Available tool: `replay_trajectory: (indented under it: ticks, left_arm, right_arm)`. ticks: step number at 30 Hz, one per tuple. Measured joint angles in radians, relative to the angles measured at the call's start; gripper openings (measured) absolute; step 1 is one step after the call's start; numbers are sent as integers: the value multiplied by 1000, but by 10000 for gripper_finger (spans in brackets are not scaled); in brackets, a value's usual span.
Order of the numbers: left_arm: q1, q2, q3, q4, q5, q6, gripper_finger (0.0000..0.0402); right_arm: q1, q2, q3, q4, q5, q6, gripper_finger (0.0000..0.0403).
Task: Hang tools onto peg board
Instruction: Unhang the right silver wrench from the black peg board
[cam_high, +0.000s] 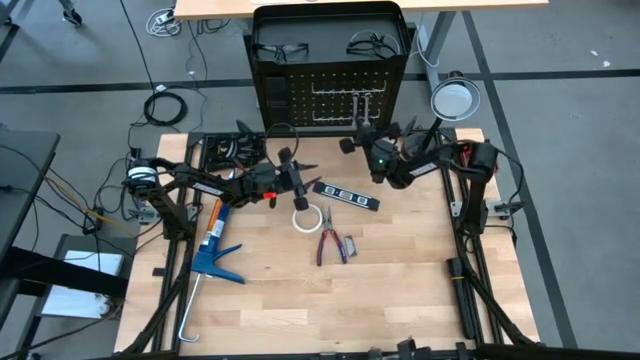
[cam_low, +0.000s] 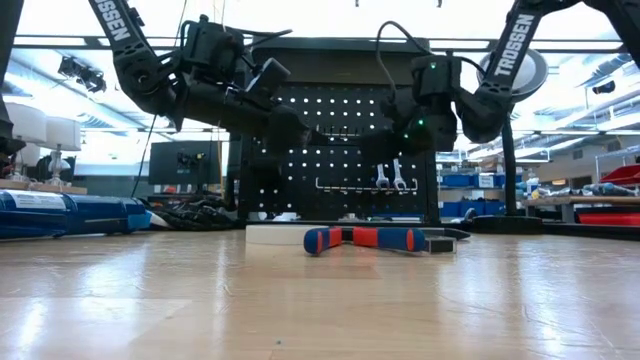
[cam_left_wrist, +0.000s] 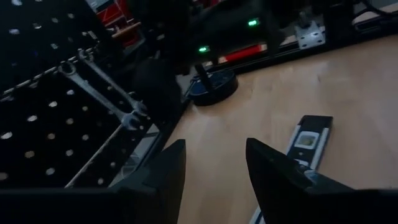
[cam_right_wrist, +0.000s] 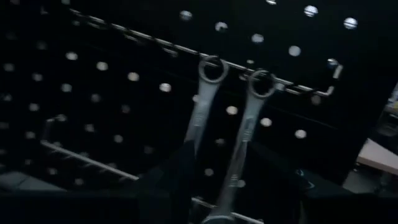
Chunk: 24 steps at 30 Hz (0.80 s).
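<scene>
Wrenches (cam_right_wrist: 239, 134): we are judging them stiff, slick steel, hanging on the peg board (cam_high: 330, 95).
Right gripper (cam_high: 362, 132): jaws part open, empty.
Left gripper (cam_high: 296, 168): jaws spread, empty.
Pliers (cam_high: 331, 243): we are favouring their red handles.

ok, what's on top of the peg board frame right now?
Two pairs of dark-framed safety glasses sit on top of the peg board frame: one toward the left arm's side, one toward the right arm's. Nothing else shows up there in the high view.
</scene>
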Motion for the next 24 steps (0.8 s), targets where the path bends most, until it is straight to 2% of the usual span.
replay_trajectory:
  ticks: [6,14,19,24]
  left_arm:
    - [0,0,0,0,44,-3,172]
    - [0,0,0,1,44,-3,172]
    - [0,0,0,-5,44,-3,172]
    - [0,0,0,-10,44,-3,172]
  right_arm:
    - [-53,0,10,-22,-25,20,153]
    - [-105,0,144,-373,-104,174,153]
    - [-113,0,150,-377,-100,252,153]
    - [-99,0,137,-382,-76,244,153]
